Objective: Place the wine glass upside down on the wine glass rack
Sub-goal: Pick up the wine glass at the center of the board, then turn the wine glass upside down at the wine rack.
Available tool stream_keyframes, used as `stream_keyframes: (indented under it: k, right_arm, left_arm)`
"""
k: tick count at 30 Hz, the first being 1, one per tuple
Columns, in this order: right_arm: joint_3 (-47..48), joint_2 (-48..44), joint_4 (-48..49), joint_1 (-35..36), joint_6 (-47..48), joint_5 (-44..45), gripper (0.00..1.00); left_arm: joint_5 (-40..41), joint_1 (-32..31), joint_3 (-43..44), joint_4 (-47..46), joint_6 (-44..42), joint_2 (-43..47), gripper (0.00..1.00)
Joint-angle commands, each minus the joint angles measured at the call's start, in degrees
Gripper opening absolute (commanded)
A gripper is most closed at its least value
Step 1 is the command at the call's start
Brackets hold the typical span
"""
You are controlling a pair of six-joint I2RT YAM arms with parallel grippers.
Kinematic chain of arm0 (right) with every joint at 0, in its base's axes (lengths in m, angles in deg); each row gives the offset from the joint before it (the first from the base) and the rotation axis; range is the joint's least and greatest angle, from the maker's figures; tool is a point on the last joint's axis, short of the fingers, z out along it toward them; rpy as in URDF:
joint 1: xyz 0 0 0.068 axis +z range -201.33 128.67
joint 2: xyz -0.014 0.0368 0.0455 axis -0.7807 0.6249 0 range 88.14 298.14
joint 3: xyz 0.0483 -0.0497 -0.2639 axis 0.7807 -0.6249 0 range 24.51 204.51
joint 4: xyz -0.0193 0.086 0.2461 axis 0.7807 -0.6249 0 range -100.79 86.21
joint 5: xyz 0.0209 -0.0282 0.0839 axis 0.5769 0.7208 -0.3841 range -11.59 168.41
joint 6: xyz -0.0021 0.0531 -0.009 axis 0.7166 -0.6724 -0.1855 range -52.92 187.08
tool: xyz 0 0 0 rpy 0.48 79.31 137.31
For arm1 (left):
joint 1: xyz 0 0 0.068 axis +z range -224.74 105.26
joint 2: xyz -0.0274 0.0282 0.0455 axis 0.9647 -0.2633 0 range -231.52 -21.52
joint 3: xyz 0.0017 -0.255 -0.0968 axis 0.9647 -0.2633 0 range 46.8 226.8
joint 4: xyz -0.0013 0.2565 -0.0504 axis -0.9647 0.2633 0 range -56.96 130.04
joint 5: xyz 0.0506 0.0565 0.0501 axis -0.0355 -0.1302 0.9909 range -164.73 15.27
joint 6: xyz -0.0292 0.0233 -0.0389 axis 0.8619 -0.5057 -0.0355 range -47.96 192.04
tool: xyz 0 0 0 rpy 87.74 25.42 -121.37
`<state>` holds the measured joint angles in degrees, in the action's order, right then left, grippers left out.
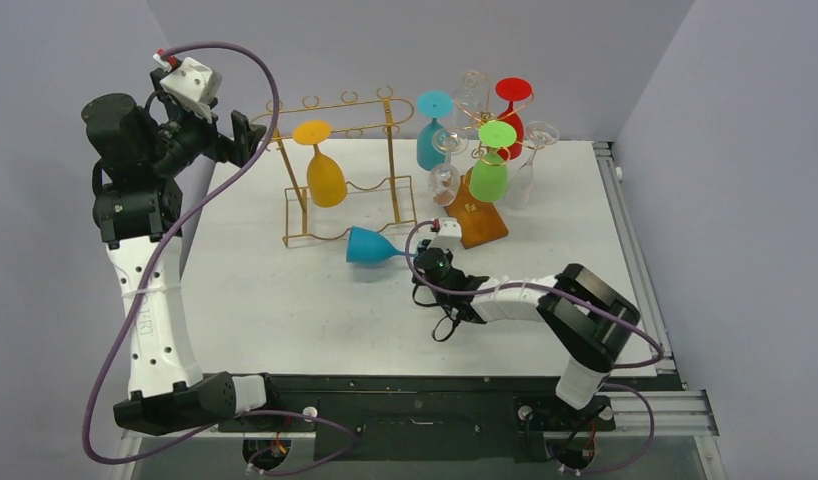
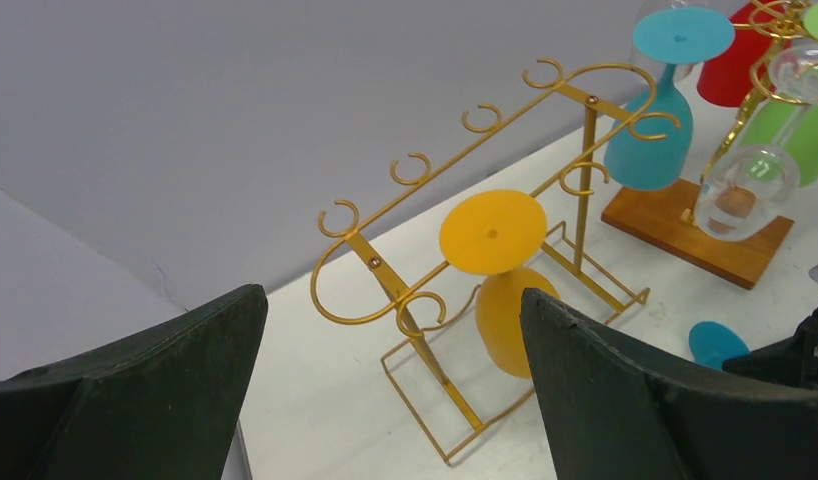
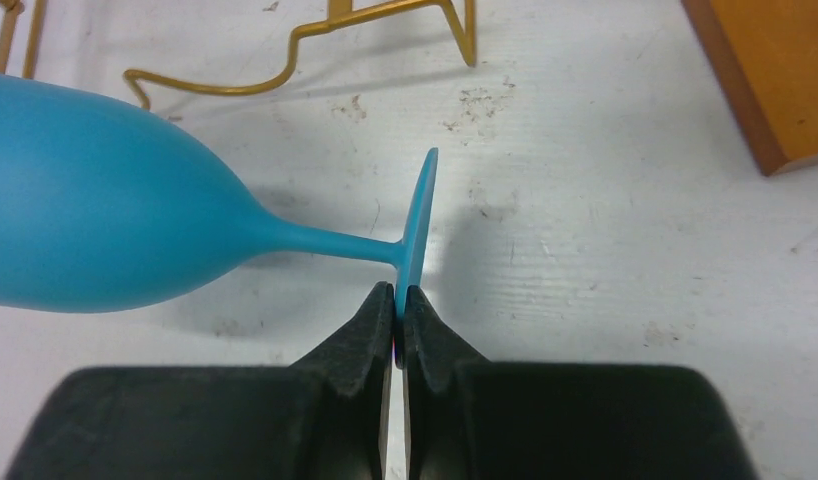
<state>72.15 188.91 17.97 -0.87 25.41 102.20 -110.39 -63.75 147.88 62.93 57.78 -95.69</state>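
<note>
- Blue wine glass [image 1: 368,246] is held on its side just above the table [image 1: 285,320], just in front of the gold wire rack [image 1: 345,104]. Bowl is pointed to the robot's left, foot to the right.
- Long axis is run approx left-right, so the stem is lined up sideways across the fingertips.
- Right gripper [image 3: 395,300] is clamped tight on the rim of the foot, edge-on, w/ the disc stood vertical btwn the pads. The hold is judged thin, since only the rim is pinched.
- Left gripper [image 1: 247,137] is held high by the rack's left end, jaws spread wide, nothing in them. The right arm is clearly the nearer one.
- Next move, as judged: the glass has to be swung from flat to bowl-down, then the stem slid into a hook w/ the foot resting on top.
- One orange glass [image 1: 325,178] is already hung bowl-down on the rack; hooks beside it look free.
- Right wrist cam shows the pinch on the foot rim, which is hidden by the gripper body in the top view.
- Top view shows the glass vs rack layout, plus a wood-based stand [image 1: 482,222] of other glasses to the right.
- Left wrist cam shows the hook mouths, tho which way they open rel. to the glass cannot be told for sure.
</note>
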Motion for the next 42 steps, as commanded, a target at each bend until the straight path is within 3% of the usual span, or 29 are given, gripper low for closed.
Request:
stream_keyframes:
  k: [1, 5, 7, 12, 16, 22, 29, 35, 42]
  right_arm:
    - [-5.31, -11.45, 6.59, 2.16, 9.70, -2.87, 0.00]
    - [-8.46, -22.72, 9.48, 2.74, 22.83, -13.81, 0.00]
    - [-7.94, -27.18, 8.27, 2.74, 30.15, -22.04, 0.00]
    - [3.36, -32.57, -9.04, 2.56, 46.20, -40.04, 0.00]
    - [14.02, -31.36, -23.54, 2.58, 56.98, -52.31, 0.00]
    - [27.94, -26.88, -39.65, 2.89, 70.73, -64.28, 0.00]
    - [34.86, -24.74, -47.39, 5.33, 79.20, -65.88, 0.00]
    - [31.35, -26.26, -36.15, 8.22, 73.44, -65.35, 0.00]
    - [30.25, -25.93, -28.88, 11.43, 70.56, -62.81, 0.00]
  left_arm:
    - [-5.83, 0.28, 4.07, 11.77, -4.30, 4.03, 0.96]
    - [-13.71, 0.21, 4.57, 21.49, -8.67, 7.53, 0.99]
    - [-18.31, 0.06, 4.48, 26.91, -11.33, 9.30, 0.94]
    - [-23.29, -2.32, 2.37, 39.27, -23.49, 14.05, 0.90]
    - [-21.94, -6.20, -1.04, 44.70, -31.84, 17.73, 0.90]
    - [-21.94, -10.22, -2.34, 43.15, -32.46, 19.50, 0.90]
    - [-25.86, -12.21, -2.98, 45.83, -32.23, 18.75, 0.82]
    - [-26.70, -18.32, -6.70, 47.72, -31.75, 19.45, 0.77]
    - [-24.22, -22.22, -11.07, 41.96, -26.00, 21.62, 0.72]
